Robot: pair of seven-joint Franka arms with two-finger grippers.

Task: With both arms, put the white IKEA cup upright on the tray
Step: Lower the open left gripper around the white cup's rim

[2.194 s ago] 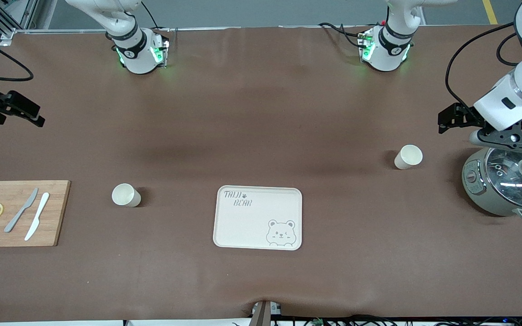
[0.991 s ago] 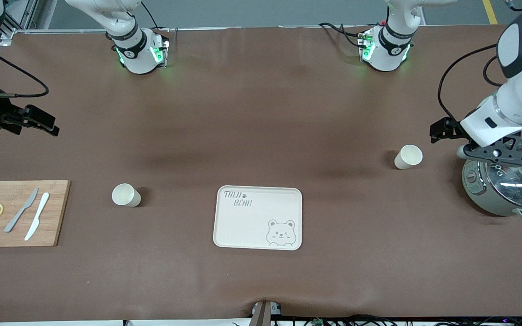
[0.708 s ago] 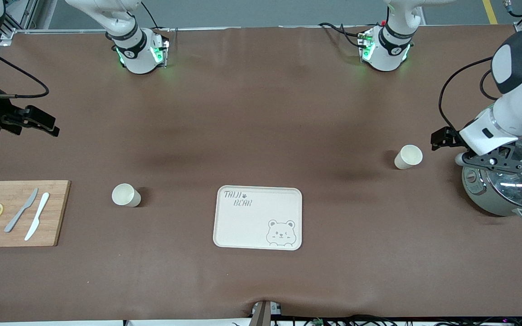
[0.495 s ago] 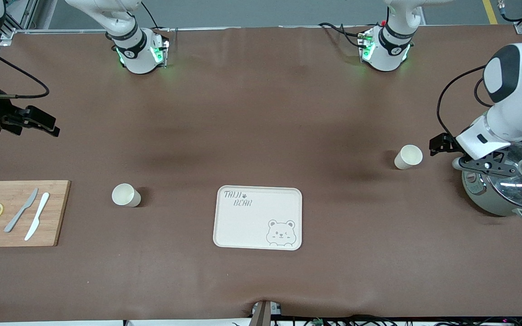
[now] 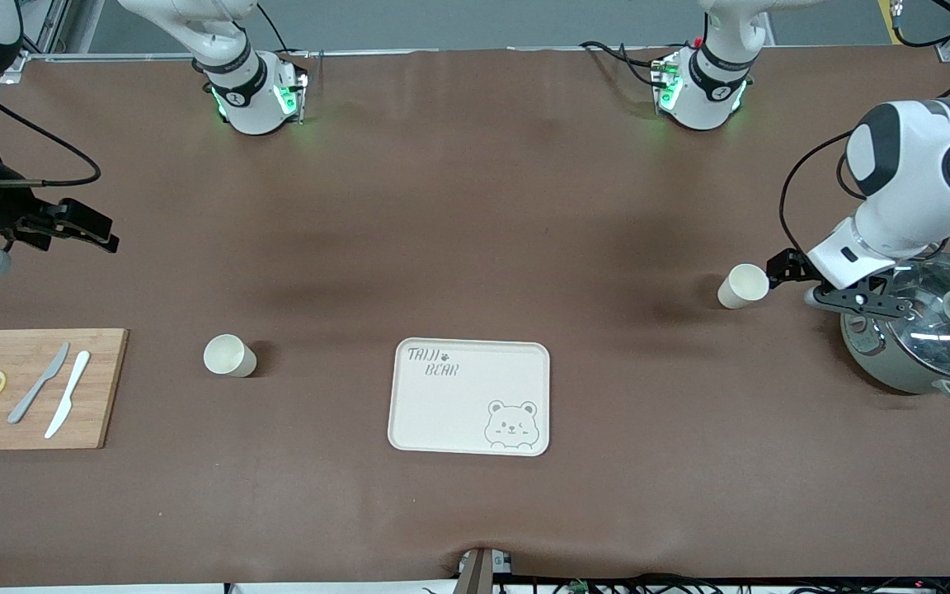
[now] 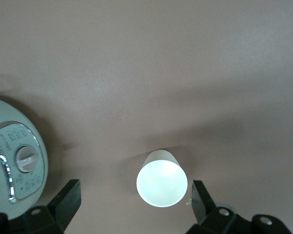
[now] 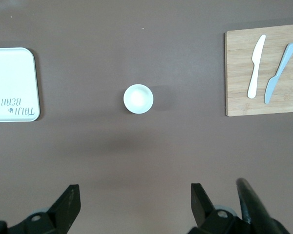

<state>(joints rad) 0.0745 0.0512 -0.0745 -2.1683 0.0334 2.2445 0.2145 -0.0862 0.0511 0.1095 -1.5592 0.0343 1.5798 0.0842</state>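
Cream tray point(image 5: 468, 396) with the winking bear and grey lettering sits bare nearest the front camera; everything below is placed from it. One white cup point(image 5: 229, 355) stands upright toward the right arm's end of the table from the tray, slightly farther from the camera. The second white cup point(image 5: 743, 285) is toward the left arm's end from the tray and farther still, also upright, mouth open to the wrist camera, plain glossy white, tapered wall, no handle visible.

Left gripper point(image 5: 780, 266) is well above the second cup, fingers spread wide, not touching. Risk: the cup looks light and tall for its base, so an off-centre close would likely tip or skid it; a cooker point(image 5: 920, 332) sits close by at the left arm's end, and the wrist could clip its lid.

Right gripper point(image 5: 83, 223) hovers high, well toward the right arm's end from the tray, fingers spread, not lined up over the first cup. A descent from here would probably miss or knock it. A wooden board point(image 5: 34, 388) with knives lies near that cup.
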